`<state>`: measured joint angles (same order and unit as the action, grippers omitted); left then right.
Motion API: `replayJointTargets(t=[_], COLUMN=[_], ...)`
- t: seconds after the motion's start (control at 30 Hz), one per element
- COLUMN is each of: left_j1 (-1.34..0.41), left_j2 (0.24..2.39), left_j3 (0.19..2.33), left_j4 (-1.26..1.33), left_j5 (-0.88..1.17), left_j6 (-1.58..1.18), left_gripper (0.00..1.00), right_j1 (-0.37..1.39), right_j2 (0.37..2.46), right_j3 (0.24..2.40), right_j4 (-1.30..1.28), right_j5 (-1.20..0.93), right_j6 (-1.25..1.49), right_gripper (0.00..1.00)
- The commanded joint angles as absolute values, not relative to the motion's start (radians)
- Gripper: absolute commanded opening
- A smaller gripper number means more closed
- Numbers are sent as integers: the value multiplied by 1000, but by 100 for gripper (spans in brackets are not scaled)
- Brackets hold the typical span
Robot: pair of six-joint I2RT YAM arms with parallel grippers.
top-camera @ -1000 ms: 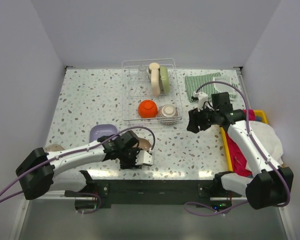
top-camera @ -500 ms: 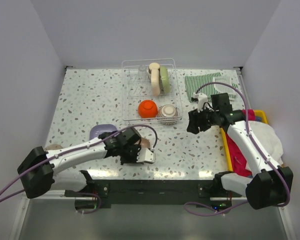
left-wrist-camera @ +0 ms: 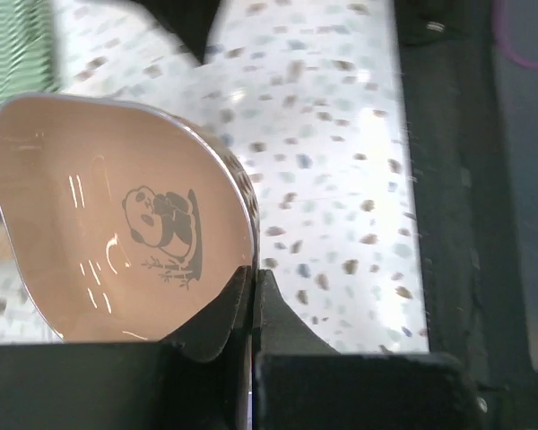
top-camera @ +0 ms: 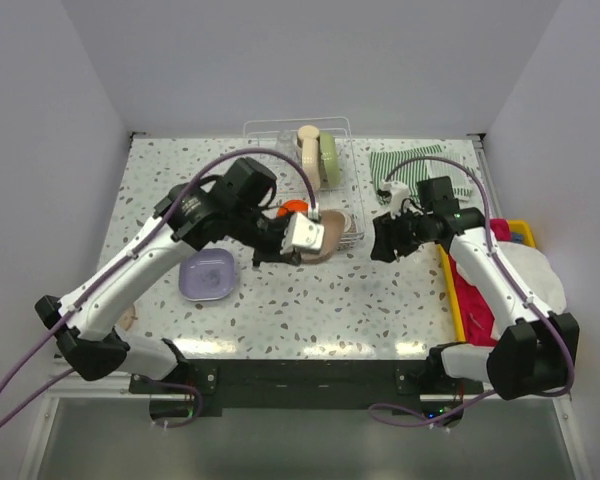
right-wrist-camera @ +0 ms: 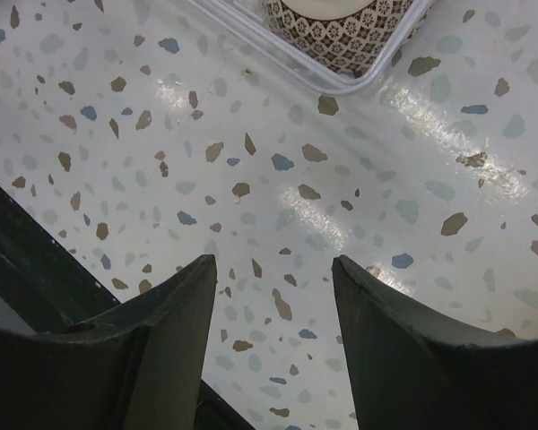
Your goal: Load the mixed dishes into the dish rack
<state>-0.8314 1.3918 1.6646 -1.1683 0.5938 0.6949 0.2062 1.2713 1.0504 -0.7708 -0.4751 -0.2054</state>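
Top view, centre: orange-red bowl (top-camera: 292,206) mostly hidden behind left arm (top-camera: 225,205), grey patterned bowl (top-camera: 342,222) partly hidden behind tan plate (top-camera: 320,242). Left wrist view: tan plate just inside left edge, lower rim hidden behind left gripper (left-wrist-camera: 254,285), striped green cloth (left-wrist-camera: 13,45) blurred at upper left. Right wrist view, top edge: grey patterned bowl and dish rack (right-wrist-camera: 291,55) cut off, only a corner in frame.
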Motion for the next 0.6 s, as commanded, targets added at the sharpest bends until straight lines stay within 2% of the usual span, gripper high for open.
replayJointTargets(t=[0.0,0.03,0.23,0.27,0.33,0.37,0.57], left_j1=[-567,-479,-255,-233,-184,-175,-141], left_j2=[1499,1508,1583,1597,1627,1681,1943], left_j3=[1736,1732,1629,1570,1507,1503,1532], left_j4=[-958,-890,-357,-177,23,175,690], left_j5=[587,641,834,856,929,951,1002], left_j6=[561,502,74,-71,-212,-359,-986], left_gripper=[0,0,0,0,0,0,0], right_j1=[201,202,201,201,201,202,196], right_j2=[1304,1315,1468,1486,1525,1538,1672], right_j3=[1140,1158,1320,1347,1414,1439,1646], right_j4=[-752,-756,-883,-903,-939,-978,-1135], right_j5=[-485,-480,-372,-353,-281,-266,-213], right_j6=[-181,-178,-187,-205,-221,-239,-241], right_gripper=[59,60,61,61,62,62,62])
